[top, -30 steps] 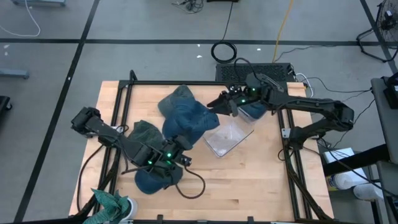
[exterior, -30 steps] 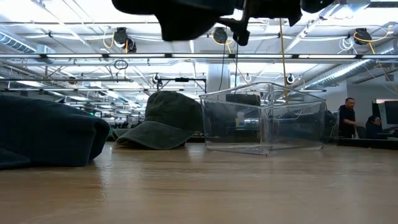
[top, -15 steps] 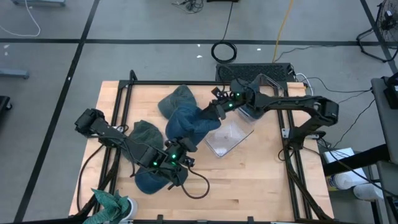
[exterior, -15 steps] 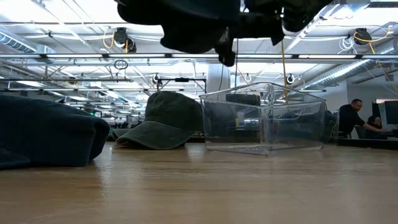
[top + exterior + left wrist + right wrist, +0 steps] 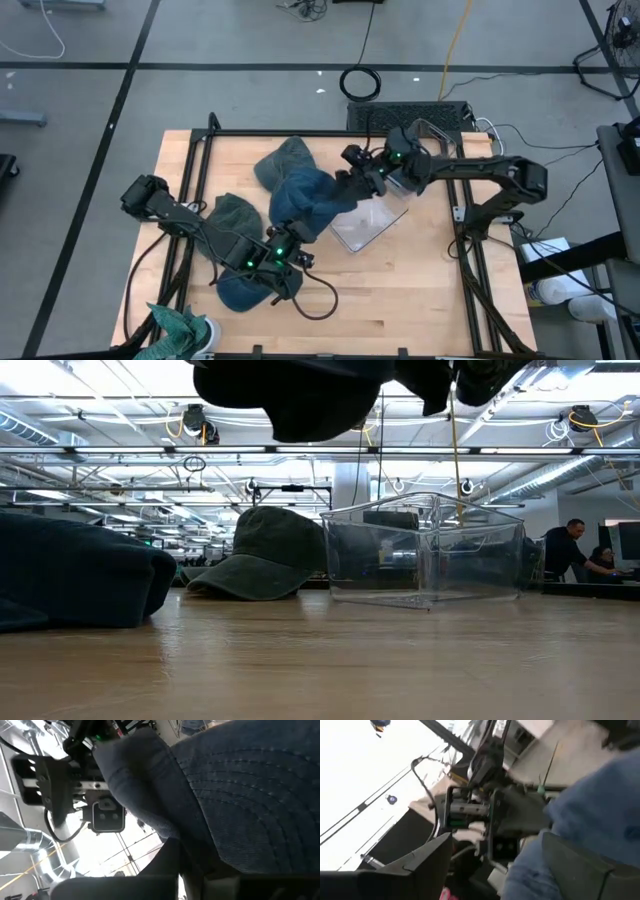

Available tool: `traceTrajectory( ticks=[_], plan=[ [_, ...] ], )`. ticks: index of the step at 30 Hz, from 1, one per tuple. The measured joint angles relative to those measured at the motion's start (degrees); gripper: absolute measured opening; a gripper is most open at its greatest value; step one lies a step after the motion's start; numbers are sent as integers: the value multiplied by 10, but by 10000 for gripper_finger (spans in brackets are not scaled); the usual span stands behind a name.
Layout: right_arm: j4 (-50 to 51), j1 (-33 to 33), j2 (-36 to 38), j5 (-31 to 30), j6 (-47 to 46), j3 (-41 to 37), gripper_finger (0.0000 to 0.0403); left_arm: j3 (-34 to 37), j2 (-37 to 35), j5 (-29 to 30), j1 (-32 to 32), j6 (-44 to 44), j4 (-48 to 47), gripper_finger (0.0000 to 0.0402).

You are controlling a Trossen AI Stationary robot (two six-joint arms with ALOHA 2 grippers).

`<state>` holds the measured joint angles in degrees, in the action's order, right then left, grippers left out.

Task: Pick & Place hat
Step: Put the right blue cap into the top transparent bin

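A blue denim hat (image 5: pixel 305 200) is held up above the table between both arms; in the low view it shows as a dark shape (image 5: pixel 300 400) at the top. My left gripper (image 5: pixel 285 243) is shut on its near side. My right gripper (image 5: pixel 352 183) is at the hat's right side with its fingers wide apart (image 5: pixel 495 840). Blue cloth (image 5: pixel 600 795) lies along one of those fingers. My left gripper holds the hat by its stitched brim (image 5: pixel 235 850), pinched between the fingers, coming up from the table's near left. The hat is lifted clear of the table and stands above the fingers. My right gripper has one finger (image 5: pixel 575 865) against the hat's cloth; whether it touches, I cannot tell.
A green hat (image 5: pixel 232 213) (image 5: pixel 265 555), a blue hat (image 5: pixel 285 160) toward the far edge and another blue hat (image 5: pixel 245 292) under the left arm lie on the table. A clear box (image 5: pixel 365 222) (image 5: pixel 425 550) stands right of centre. Teal cloth (image 5: pixel 180 325) sits at the near left corner.
My right gripper has moved slightly toward the near edge, still at the held hat. My left gripper has shifted a little to the right with the hat, whose right side now reaches toward the right gripper.
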<state>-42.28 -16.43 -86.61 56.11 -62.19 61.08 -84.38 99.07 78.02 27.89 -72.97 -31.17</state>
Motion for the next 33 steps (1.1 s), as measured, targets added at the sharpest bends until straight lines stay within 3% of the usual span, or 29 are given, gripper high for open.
traceTrajectory(
  ticks=[4, 10, 14, 18, 21, 25, 33],
  plan=[
    [88, -5, 37, 36, 7, 15, 279, 0, 0, 0, 0, -3, -1, 3],
    [349, -59, 95, 53, 34, 66, 252, 0, 0, 0, 0, -15, -1, 3],
    [501, -109, 116, -8, 83, 71, 237, 0, 0, -1, 0, -17, -2, 4],
    [614, -138, 117, -107, 169, 69, 227, 0, 0, -3, 0, -20, -2, 3],
    [577, -130, 108, -140, 184, 53, 226, 0, 0, -5, 0, -22, -2, 3],
    [485, -109, 82, -107, 135, 30, 228, 0, 0, -6, 0, -28, -2, 3],
    [419, -67, 9, -94, 117, 16, 226, 0, 0, -7, 0, -29, -1, 3]
  ],
)
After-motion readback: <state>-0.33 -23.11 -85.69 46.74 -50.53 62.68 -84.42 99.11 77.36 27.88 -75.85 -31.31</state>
